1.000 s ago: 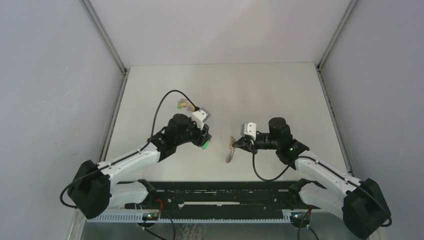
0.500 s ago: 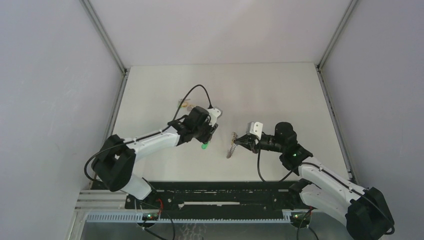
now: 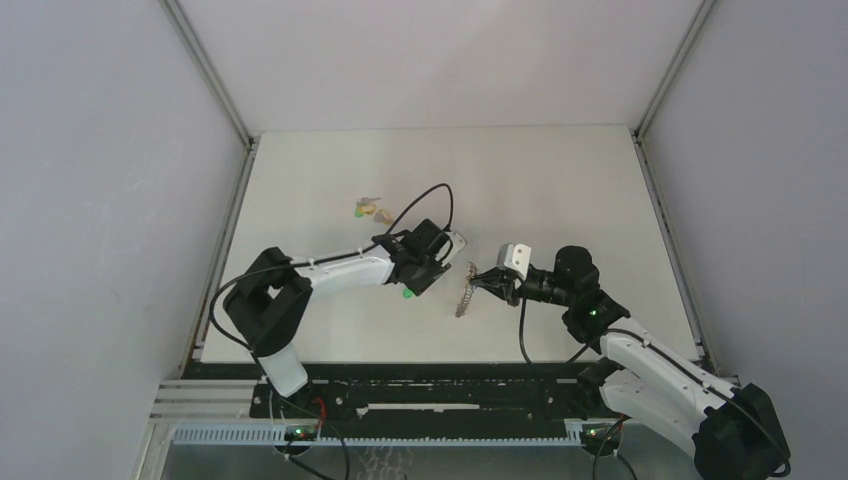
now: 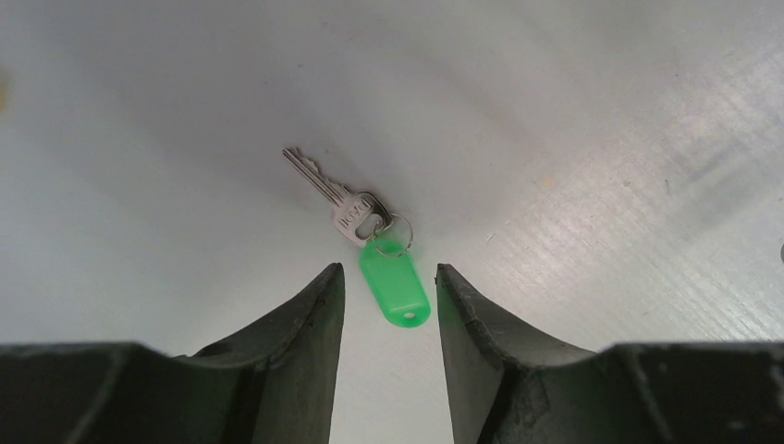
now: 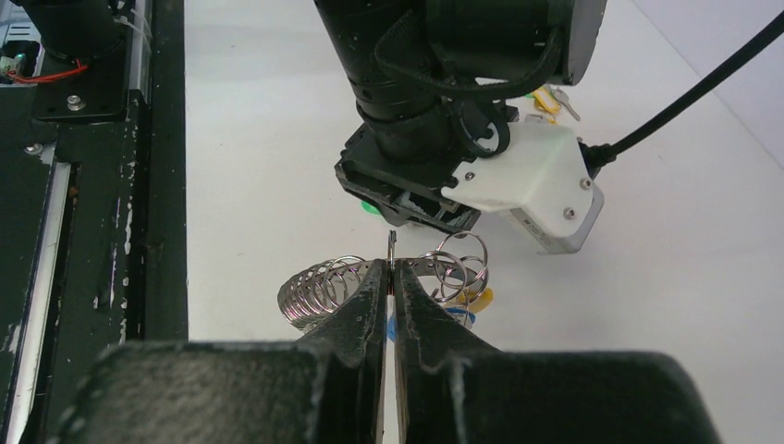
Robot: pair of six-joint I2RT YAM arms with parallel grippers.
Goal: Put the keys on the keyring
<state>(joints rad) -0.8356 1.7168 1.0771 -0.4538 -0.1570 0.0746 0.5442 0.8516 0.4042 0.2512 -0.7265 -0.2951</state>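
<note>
A green-tagged key [image 4: 393, 289] lies flat on the white table, its metal blade [image 4: 319, 183] pointing away. My left gripper [image 4: 389, 277] is open above it, one finger on each side of the tag, not touching. In the top view the green key [image 3: 408, 294] shows just below my left gripper [image 3: 417, 278]. My right gripper [image 5: 393, 268] is shut on the coil-like keyring [image 5: 319, 287]. A yellow key [image 5: 479, 298] and a blue key [image 5: 462, 316] hang from small rings on it. In the top view the keyring [image 3: 465, 292] hangs tilted from my right gripper [image 3: 490, 283].
Two more keys, yellowish and brownish [image 3: 372, 210], lie on the table beyond the left arm; they also show in the right wrist view [image 5: 547, 96]. The left wrist body [image 5: 434, 139] is close in front of the keyring. A black base rail [image 3: 430, 385] runs along the near edge.
My left arm has reached down, its gripper staying over the green key, which has not moved. My right gripper has risen slightly with the keyring.
</note>
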